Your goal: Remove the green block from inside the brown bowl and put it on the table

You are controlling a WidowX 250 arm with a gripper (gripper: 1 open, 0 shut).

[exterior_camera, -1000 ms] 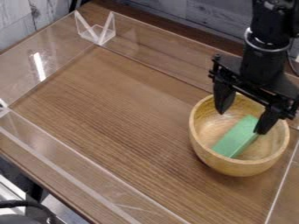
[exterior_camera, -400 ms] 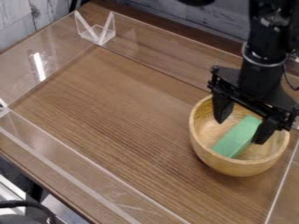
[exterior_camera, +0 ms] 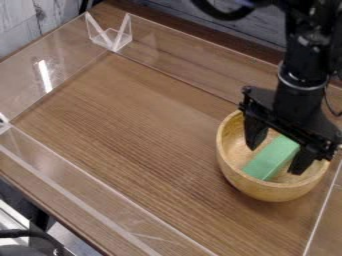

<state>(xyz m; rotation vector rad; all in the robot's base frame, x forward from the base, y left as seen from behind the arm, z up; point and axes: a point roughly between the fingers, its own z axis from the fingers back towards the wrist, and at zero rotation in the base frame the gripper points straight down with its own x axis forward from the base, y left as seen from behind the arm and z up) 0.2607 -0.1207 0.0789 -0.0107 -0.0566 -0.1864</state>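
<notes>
The brown bowl (exterior_camera: 245, 174) stands at the right side of the table (exterior_camera: 134, 130). Inside it lies the green block (exterior_camera: 271, 161), slanted along the bowl's floor. My gripper (exterior_camera: 283, 143) points straight down into the bowl with its black fingers spread wide, one on each side of the block's upper end. It is open and nothing is gripped. The fingertips reach below the rim; whether they touch the block I cannot tell.
Clear acrylic walls (exterior_camera: 80, 195) run around the table's edges, with a folded clear corner piece (exterior_camera: 110, 33) at the back left. The arm's black body (exterior_camera: 305, 55) rises above the bowl at the right.
The gripper has sunk a little lower into the bowl, its fingers now straddling the green block more closely. The jaws stayed wide open and the block has not moved.
</notes>
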